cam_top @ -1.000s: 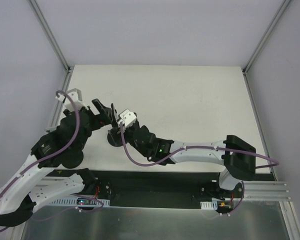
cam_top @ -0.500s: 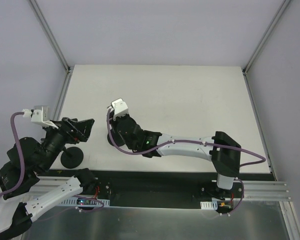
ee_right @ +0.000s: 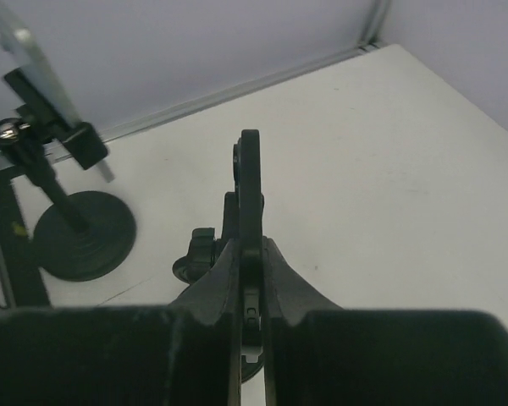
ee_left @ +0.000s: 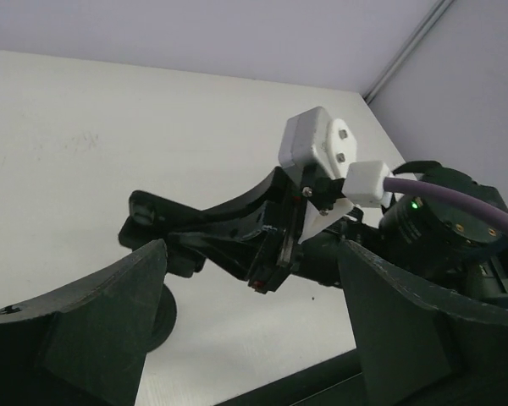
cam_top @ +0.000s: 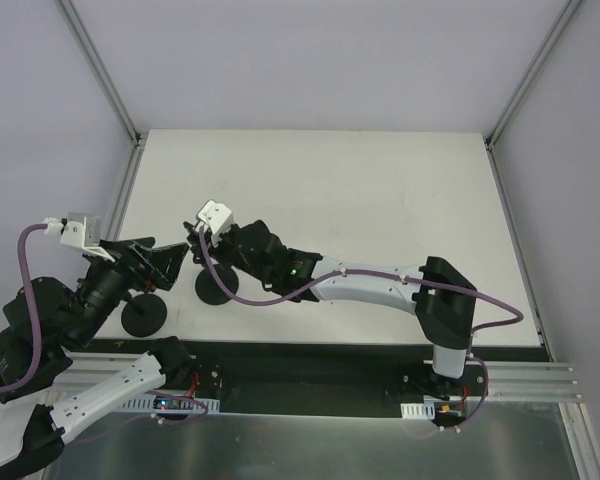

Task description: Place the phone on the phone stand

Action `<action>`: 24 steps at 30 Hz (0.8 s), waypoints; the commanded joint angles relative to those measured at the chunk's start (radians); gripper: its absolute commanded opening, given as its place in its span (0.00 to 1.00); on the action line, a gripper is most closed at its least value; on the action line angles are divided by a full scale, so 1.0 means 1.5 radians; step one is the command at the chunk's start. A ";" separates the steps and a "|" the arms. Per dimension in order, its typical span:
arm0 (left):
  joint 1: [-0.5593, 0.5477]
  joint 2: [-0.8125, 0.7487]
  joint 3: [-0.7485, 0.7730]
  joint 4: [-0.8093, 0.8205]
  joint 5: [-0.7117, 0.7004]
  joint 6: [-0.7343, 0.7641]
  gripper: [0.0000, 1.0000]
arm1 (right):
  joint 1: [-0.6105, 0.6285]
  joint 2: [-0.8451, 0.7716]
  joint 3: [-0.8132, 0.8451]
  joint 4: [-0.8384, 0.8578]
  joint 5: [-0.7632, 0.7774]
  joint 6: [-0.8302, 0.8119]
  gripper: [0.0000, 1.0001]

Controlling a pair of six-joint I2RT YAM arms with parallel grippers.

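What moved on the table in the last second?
The left claw pulled back leftward, away from the middle stand. The right claw swung left, and that stand's base slid left with it. The right claw is shut on a thin black piece; the other stand kept still.

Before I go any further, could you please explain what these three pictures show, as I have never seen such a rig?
These are two robot arms bolted at the near edge of a white table, each ending in a two-finger gripper. One picture looks down from a fixed camera above; the other two come from a camera on each wrist. Two black stands with round bases are on the table: the first stand near the left arm, the second stand under the right gripper. The left gripper is open and holds nothing. The right gripper is shut on a thin black piece, seen edge-on; whether that is the phone I cannot tell.
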 commanded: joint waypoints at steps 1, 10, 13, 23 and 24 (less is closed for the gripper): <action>-0.001 -0.015 0.034 0.006 0.046 0.041 0.80 | -0.035 0.024 0.063 0.043 -0.290 -0.014 0.00; -0.002 -0.032 0.056 0.015 0.152 0.099 0.83 | -0.052 0.090 0.155 -0.021 -0.461 0.002 0.00; -0.001 -0.032 0.055 0.017 0.150 0.103 0.83 | -0.037 0.080 0.144 -0.021 -0.439 -0.011 0.00; -0.001 -0.011 0.057 0.020 0.158 0.113 0.83 | 0.002 0.058 0.102 -0.005 -0.339 -0.021 0.00; -0.001 -0.011 0.059 0.020 0.160 0.113 0.83 | 0.003 0.056 0.098 -0.003 -0.339 -0.021 0.01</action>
